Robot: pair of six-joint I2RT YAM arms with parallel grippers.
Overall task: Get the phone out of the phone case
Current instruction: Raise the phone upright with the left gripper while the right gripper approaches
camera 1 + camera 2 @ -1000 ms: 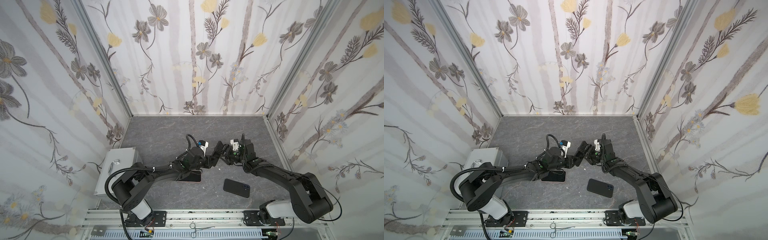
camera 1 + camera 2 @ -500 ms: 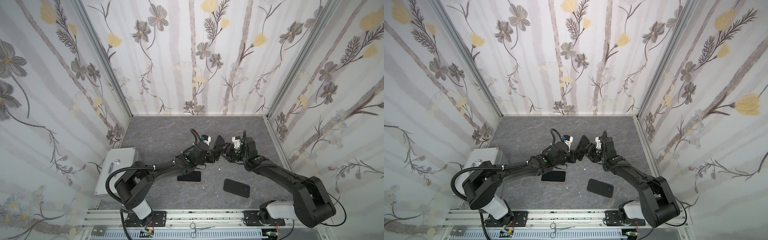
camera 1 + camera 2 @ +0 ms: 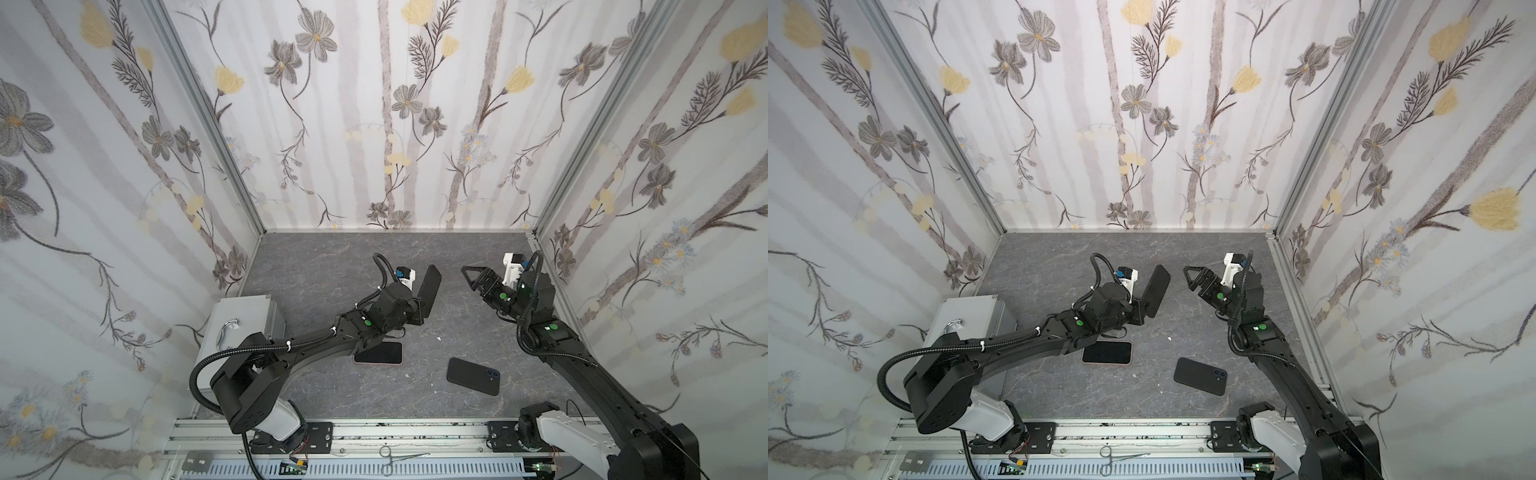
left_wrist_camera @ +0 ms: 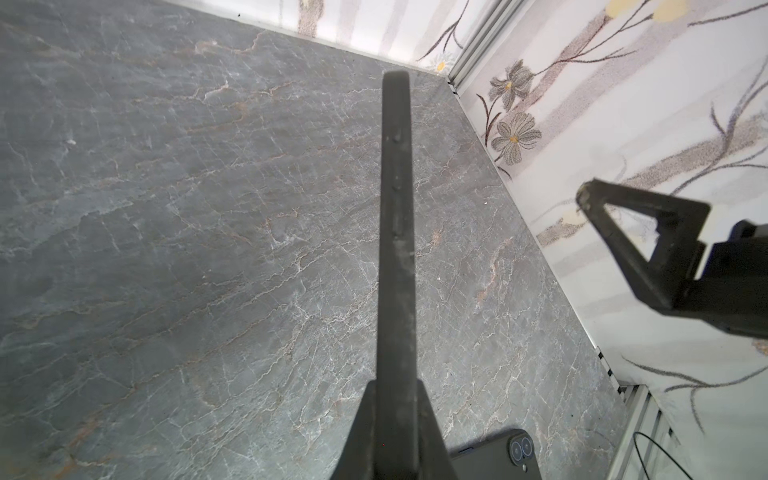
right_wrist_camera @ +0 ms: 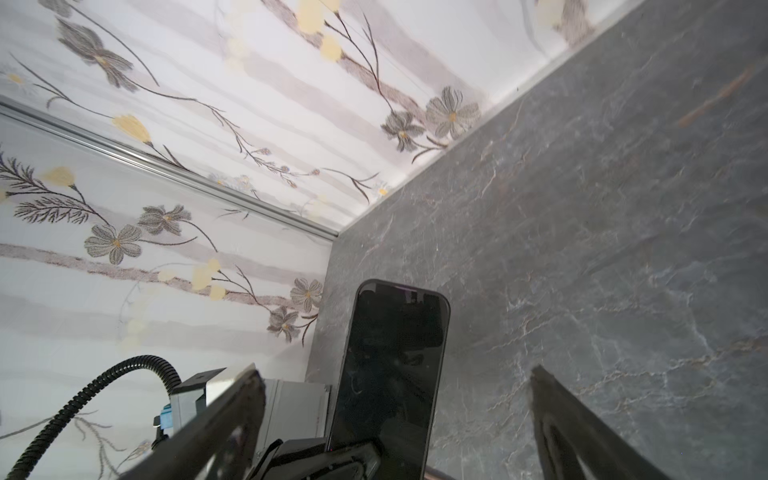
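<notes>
Black phone (image 3: 429,286): raised on end, screen toward your right hand (image 3: 473,279), lower end clamped in your left hand (image 3: 419,315) above the grey marbled worktop (image 3: 324,266). Right hand: jaws wide apart, near it, not touching.

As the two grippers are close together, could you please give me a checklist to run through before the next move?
1. The left gripper is shut on the held phone: ok.
2. The held phone is lifted off the table, tilted upward: ok.
3. The right gripper is open and holds nothing: ok.
4. There is a gap between the right gripper and the held phone in both top views: ok.
5. Whether a case is on the held phone: cannot tell.
6. The black phone and the pink-edged item lie flat on the table, untouched: ok.
</notes>
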